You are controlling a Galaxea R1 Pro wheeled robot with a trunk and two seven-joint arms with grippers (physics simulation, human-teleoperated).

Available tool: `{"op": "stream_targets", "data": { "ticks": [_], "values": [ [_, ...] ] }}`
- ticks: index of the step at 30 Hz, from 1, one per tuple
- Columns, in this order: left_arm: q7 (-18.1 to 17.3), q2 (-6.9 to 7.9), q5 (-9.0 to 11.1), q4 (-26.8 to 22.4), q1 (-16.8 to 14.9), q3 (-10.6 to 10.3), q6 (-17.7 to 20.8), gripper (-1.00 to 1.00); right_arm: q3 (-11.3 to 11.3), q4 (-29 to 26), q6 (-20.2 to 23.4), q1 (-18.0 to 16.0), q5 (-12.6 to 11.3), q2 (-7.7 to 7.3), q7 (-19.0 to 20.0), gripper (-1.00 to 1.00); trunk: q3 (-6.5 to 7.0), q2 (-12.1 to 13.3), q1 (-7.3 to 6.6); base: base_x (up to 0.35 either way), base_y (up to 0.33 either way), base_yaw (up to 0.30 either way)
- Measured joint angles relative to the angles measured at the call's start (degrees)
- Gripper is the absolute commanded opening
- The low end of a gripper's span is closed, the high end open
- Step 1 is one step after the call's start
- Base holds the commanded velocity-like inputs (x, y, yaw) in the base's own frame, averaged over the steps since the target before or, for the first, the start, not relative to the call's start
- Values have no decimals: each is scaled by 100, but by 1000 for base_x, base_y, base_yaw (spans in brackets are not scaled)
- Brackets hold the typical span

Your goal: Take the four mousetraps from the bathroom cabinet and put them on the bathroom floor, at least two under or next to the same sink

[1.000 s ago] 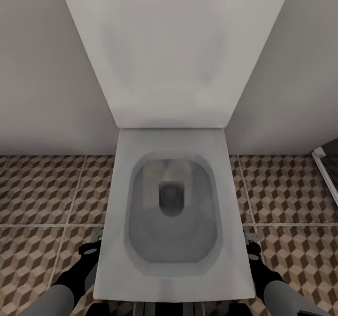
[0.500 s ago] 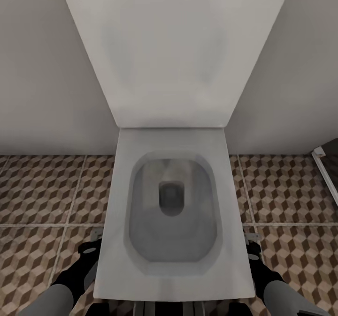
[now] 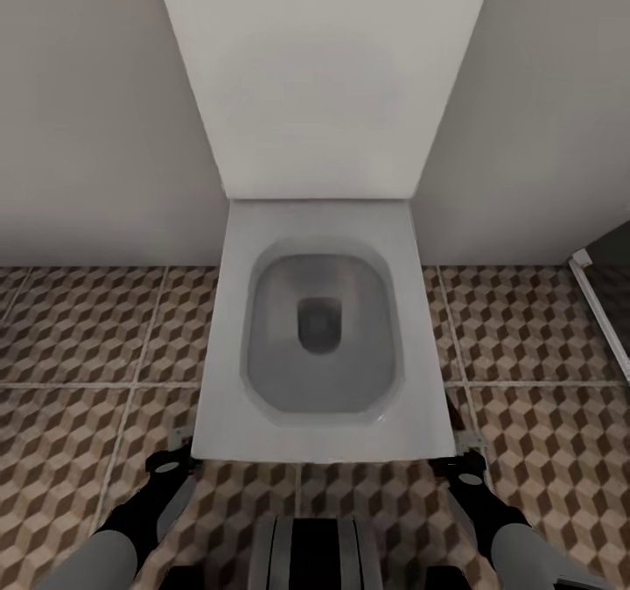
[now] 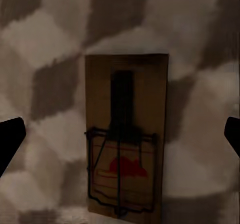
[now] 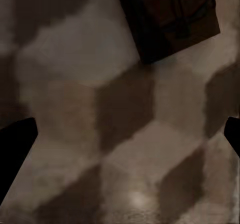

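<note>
A home bathroom: a white square toilet (image 3: pixel 319 345) with its lid raised stands against plain pale walls (image 3: pixel 87 108), on a bathroom floor (image 3: pixel 79 336) of brown, beige and white cube-patterned tiles

View: the head camera has pulled back from the toilet (image 3: pixel 319 345), which looks smaller and higher than before.
Floor: more bathroom floor (image 3: pixel 79 336) shows before the bowl.
Base: robot's dark base (image 3: pixel 315 553) now shows.

Mousetrap (image 4: pixel 126 136) flat on bathroom floor (image 4: pixel 55 44)
</note>
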Motion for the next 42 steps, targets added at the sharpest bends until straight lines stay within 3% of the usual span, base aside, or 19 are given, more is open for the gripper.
{"op": "stream_targets", "data": {
  "ticks": [42],
  "values": [
    [3,-9,-3,8,0,0,-9,100,6,0,0,0,0,0,7,100,0,0,0,-344,0,0]
  ]
}}
